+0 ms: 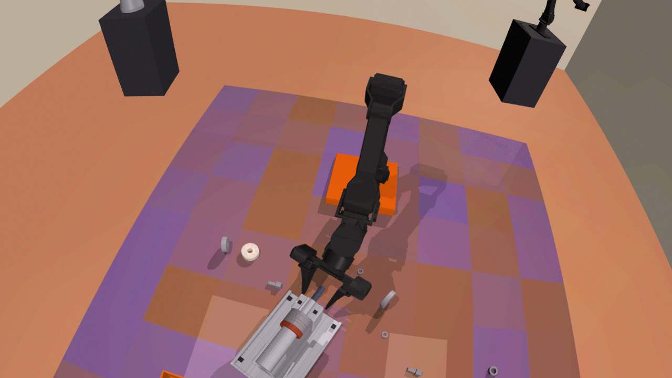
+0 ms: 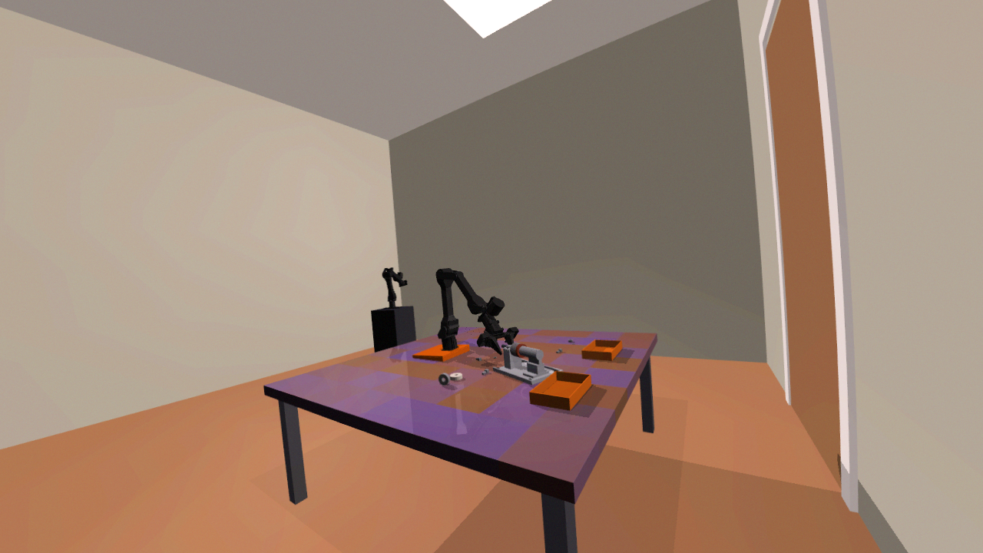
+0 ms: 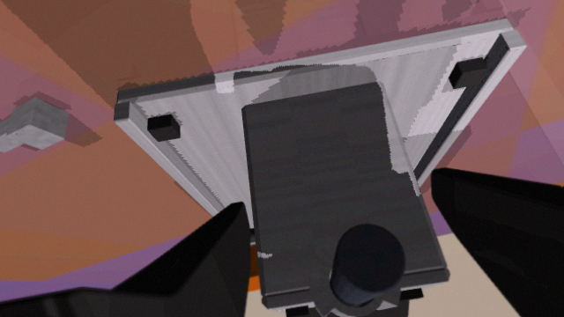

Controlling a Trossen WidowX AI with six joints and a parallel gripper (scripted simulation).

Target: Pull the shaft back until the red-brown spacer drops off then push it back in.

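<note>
The dark blue-grey shaft [image 1: 318, 293] [image 3: 370, 260] sticks out of the upright support [image 3: 317, 176] on the pale fixture. The red-brown spacer [image 1: 291, 328] sits around the shaft line, between the grey spacers [image 1: 298, 317] and the big cylindrical housing [image 1: 277, 350] [image 2: 532, 354]. No gap shows there from above. My gripper [image 1: 314, 300] [image 3: 337, 199] is open, its fingers partly closed in, one on each side of the shaft end and apart from it. In the wrist view the shaft lies nearer the right finger. The spacer is hidden in the wrist view.
A white ring [image 1: 255, 256] and a grey ring [image 1: 224, 244] lie left of the arm, another grey ring [image 1: 387, 299] right. A bolt [image 1: 276, 284] lies near the fixture's left corner. Orange trays [image 2: 546, 399] [image 2: 596, 355] stand beyond the fixture.
</note>
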